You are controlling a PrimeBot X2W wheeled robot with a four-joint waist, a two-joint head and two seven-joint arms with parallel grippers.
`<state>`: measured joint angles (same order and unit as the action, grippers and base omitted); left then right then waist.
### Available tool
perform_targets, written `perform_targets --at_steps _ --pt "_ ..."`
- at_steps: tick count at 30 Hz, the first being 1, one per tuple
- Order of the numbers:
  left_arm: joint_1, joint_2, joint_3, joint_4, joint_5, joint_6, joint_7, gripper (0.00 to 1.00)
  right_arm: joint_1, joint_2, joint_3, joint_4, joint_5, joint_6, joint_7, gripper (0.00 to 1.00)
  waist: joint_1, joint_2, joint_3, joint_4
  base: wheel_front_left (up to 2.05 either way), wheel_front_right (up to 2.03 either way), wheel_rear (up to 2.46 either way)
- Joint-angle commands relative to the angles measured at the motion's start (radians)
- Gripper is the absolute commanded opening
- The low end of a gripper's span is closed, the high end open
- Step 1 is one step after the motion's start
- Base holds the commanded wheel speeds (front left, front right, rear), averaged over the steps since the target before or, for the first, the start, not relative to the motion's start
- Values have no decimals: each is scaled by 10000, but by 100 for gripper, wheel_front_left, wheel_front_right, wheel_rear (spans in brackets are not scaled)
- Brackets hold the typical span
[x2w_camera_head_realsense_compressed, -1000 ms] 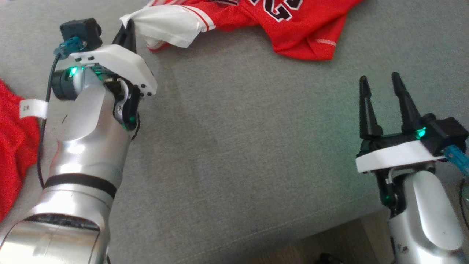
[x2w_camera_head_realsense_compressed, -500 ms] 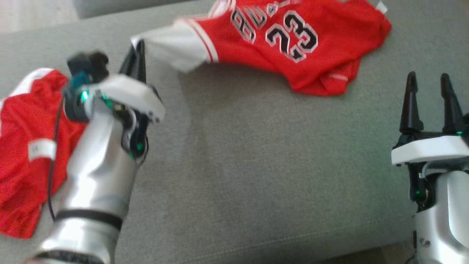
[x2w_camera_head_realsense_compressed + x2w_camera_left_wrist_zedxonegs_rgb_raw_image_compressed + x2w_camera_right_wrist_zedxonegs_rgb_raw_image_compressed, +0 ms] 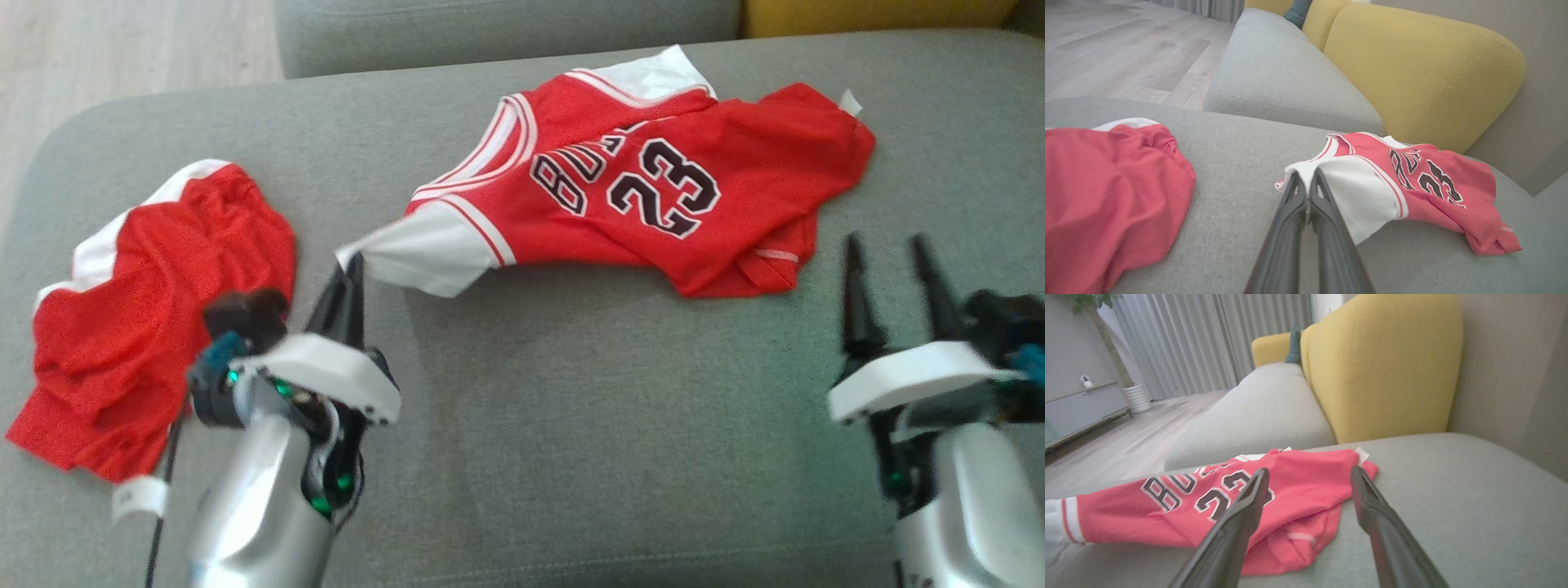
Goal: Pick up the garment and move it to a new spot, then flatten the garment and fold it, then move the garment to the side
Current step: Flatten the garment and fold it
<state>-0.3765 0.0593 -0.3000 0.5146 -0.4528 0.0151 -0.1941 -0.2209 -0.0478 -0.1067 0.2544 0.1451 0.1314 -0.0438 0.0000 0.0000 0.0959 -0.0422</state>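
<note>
Jersey (image 3: pixel 653 204) is lying rumpled on the grey sofa seat (image 3: pixel 571 425), toward the back & right of centre, w/ red shorts (image 3: pixel 163 278) sitting well apart at the left. Left gripper (image 3: pixel 351 265) is clamping tight on the tip of the white sleeve (image 3: pixel 433 257), which is stretching taut toward it, prob. so the arm can drag or lift the whole garment by one corner to a new spot. Right gripper (image 3: pixel 890 245) is hovering w/ jaws spread, holding nothing, near the hem end, likely waiting to take a 2nd corner. Long axis is running left-right across the seat: collar end pointing to robot's left, hem to the right, number facing up. Hem corner seems to be folding under itself, though blur is making that hard to confirm.
</note>
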Motion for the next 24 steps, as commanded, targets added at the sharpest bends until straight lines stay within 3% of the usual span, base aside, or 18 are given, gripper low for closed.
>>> perform_targets --at_steps 1,12,13,14,24 --pt "-210 218 229 -574 -19 103 -7 0 -145 -24 465 -149 204 -7 155 100 0 0 -44 137 0 0 0" --pt "368 107 -269 -1387 29 342 81 0 -599 -24 997 895 292 -7 642 100 0 0 -19 743 0 0 0" --pt "396 114 -280 -1370 69 402 54 12 -624 -24 985 947 290 -7 616 100 0 0 -22 772 0 0 0" --pt "429 113 -288 -1344 103 470 28 100 -631 -24 973 996 296 -7 590 100 0 0 -20 808 0 0 0" --pt "1302 -29 -513 -1402 -416 747 -284 100 -558 -24 796 2161 1392 -7 598 100 0 0 20 1556 0 0 0"
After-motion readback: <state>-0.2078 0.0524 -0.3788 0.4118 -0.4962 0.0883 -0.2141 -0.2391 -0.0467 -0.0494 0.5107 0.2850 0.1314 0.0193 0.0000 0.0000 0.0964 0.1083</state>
